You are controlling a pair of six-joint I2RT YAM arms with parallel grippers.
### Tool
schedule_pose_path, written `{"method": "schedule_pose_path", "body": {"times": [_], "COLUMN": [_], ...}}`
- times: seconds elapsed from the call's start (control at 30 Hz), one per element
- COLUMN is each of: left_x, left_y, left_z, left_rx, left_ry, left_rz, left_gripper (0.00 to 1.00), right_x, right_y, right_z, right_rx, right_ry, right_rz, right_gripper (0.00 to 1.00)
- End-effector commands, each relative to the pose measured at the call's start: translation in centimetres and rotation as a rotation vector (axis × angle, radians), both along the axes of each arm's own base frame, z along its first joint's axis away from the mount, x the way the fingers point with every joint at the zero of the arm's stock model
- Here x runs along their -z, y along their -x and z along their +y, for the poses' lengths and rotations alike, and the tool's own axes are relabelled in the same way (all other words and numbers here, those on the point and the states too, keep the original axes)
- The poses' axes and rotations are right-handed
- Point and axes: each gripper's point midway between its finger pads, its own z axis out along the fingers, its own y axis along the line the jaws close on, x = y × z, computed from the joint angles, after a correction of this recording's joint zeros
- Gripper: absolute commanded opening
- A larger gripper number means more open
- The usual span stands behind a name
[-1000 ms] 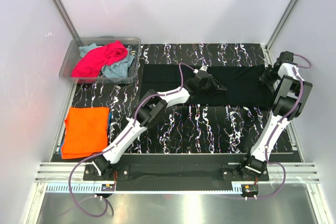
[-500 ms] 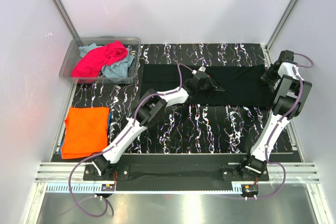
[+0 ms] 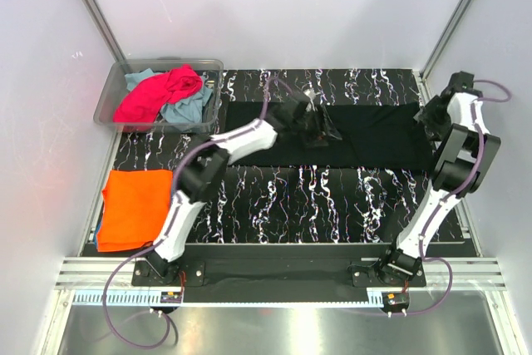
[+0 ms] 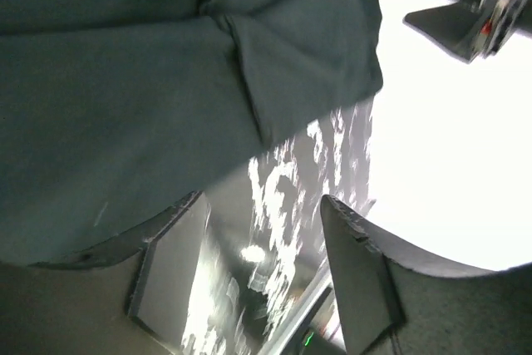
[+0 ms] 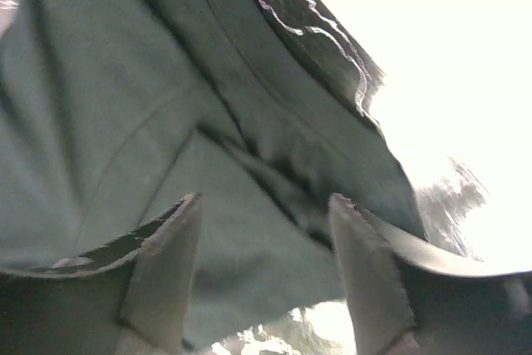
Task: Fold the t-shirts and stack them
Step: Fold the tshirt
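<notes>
The large black t-shirt (image 3: pixel 374 135) lies as a folded strip across the back of the table. My left gripper (image 3: pixel 320 126) hovers open over its middle; in the left wrist view the left gripper (image 4: pixel 262 205) holds nothing, with the black cloth (image 4: pixel 125 81) just beyond the fingertips. My right gripper (image 3: pixel 431 114) stands open at the shirt's right end; in the right wrist view the right gripper (image 5: pixel 262 205) is empty above the black cloth (image 5: pixel 125 122). A folded orange t-shirt (image 3: pixel 137 205) lies at the left on a teal-blue one (image 3: pixel 100 241).
A clear plastic bin (image 3: pixel 116 81) at the back left holds a magenta-pink shirt (image 3: pixel 158 93) and a teal-blue shirt (image 3: pixel 191 107). White walls close in the left, back and right sides. The table top (image 3: pixel 316 205) is black with white marbling.
Both grippers have gone from shut to open and let go of the black t-shirt. The left arm has swung back and left over the shirt; the right gripper has shifted slightly back.
</notes>
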Motion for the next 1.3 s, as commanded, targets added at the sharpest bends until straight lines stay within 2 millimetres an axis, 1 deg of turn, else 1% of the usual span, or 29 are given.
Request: {"method": "schedule_pose_path", "body": {"times": [0.0,0.03,0.07,0.1,0.13,0.17,0.2,0.27,0.3,0.33,0.37,0.43,0.47,0.5,0.57,0.6,0.67,0.77,0.83,0.87,0.9,0.93,1.0,1.03,1.13,1.17,1.2,1.23,1.27], "left_x": [-7.2,-5.7,-6.1,-4.0,-3.0,-2.7,-0.8,0.7,1.9,2.9,3.7,5.9,6.4,7.4,8.1,8.6,9.4,9.7,11.3,11.3,12.3,12.5,12.2,12.9,12.4,12.1,11.0,10.8,10.7], "left_y": [1.8,2.9,2.4,3.4,3.3,2.5,2.8,1.6,1.5,1.5,1.3,1.3,0.9,0.8,-0.1,-0.2,0.5,2.8,5.9,7.0,9.3,10.7,12.6,14.8,18.6,19.3,20.0,22.0,23.5], "left_z": [5.6,8.1,10.7,13.2,15.1,17.4,19.3,22.5,23.5,24.2,24.9,26.0,26.5,26.8,27.8,28.0,28.3,28.0,28.0,27.6,28.0,27.5,26.6,26.5,25.3,24.8,24.1,23.1,22.9], "left_rx": [0.128,0.178,0.155,0.176,0.21,0.186,0.208,0.175,0.188,0.191,0.193,0.203,0.191,0.179,0.136,0.121,0.114,0.081,0.07,0.074,0.068,0.084,0.092,0.098,0.113,0.118,0.11,0.154,0.171], "left_ry": [-0.117,-0.237,-0.307,-0.406,-0.47,-0.504,-0.557,-0.633,-0.666,-0.686,-0.696,-0.733,-0.754,-0.762,-0.774,-0.783,-0.796,-0.77,-0.751,-0.729,-0.739,-0.739,-0.704,-0.702,-0.66,-0.66,-0.643,-0.65,-0.65], "left_rz": [-0.217,-0.222,-0.247,-0.197,-0.224,-0.227,-0.212,-0.195,-0.189,-0.172,-0.156,-0.115,-0.108,-0.085,-0.069,-0.051,-0.007,0.074,0.183,0.212,0.28,0.292,0.306,0.355,0.403,0.39,0.369,0.355,0.366], "left_gripper": [0.61,0.6,0.6,0.6,0.62,0.63,0.64,0.65,0.65,0.65,0.65,0.65,0.64,0.64,0.64,0.63,0.63,0.64,0.64,0.64,0.64,0.64,0.64,0.64,0.64,0.64,0.64,0.64,0.64], "right_x": [-5.2,-6.0,-6.1,-5.6,-5.9,-5.7,-5.8,-5.9,-6.1,-6.0,-6.2,-6.3,-6.6,-6.7,-6.7,-6.6,-6.3,-5.6,-5.6,-5.2,-4.9,-4.7,-4.7,-4.6,-4.5,-4.5,-4.1,-3.7,-3.4], "right_y": [2.5,2.7,2.8,2.7,2.5,2.5,2.0,1.0,0.6,0.3,-0.1,-0.8,-1.0,-1.2,-1.0,-0.9,-0.3,0.8,1.1,1.3,1.5,1.6,1.8,1.8,1.5,1.4,1.3,1.3,1.3], "right_z": [0.8,1.5,2.4,4.5,5.9,7.1,8.8,13.3,14.6,15.7,18.1,20.2,22.4,23.3,25.6,26.1,26.8,26.8,26.4,26.1,25.9,25.5,24.6,23.8,22.3,21.3,20.5,19.8,18.4], "right_rx": [0.061,0.059,0.058,0.022,0.0,-0.006,-0.032,-0.068,-0.071,-0.068,-0.075,-0.087,-0.114,-0.128,-0.164,-0.174,-0.192,-0.205,-0.206,-0.213,-0.218,-0.236,-0.233,-0.225,-0.244,-0.227,-0.216,-0.212,-0.182], "right_ry": [0.04,0.037,0.032,0.018,0.011,0.001,-0.008,-0.063,-0.078,-0.092,-0.117,-0.133,-0.146,-0.149,-0.158,-0.159,-0.159,-0.144,-0.117,-0.103,-0.089,-0.064,-0.027,0.0,0.048,0.059,0.067,0.071,0.071], "right_rz": [-0.019,-0.037,-0.037,-0.026,-0.034,-0.028,-0.033,-0.05,-0.06,-0.063,-0.074,-0.09,-0.1,-0.107,-0.108,-0.104,-0.09,-0.065,-0.064,-0.055,-0.043,-0.034,-0.007,-0.005,0.004,0.008,0.019,0.03,0.038], "right_gripper": [0.72,0.74,0.75,0.77,0.77,0.78,0.8,0.82,0.97,1.0,1.0,1.0,1.0,1.0,1.0,1.0,1.0,1.0,1.0,1.0,1.0,1.0,1.0,1.0,1.0,1.0,1.0,1.0,1.0]}}
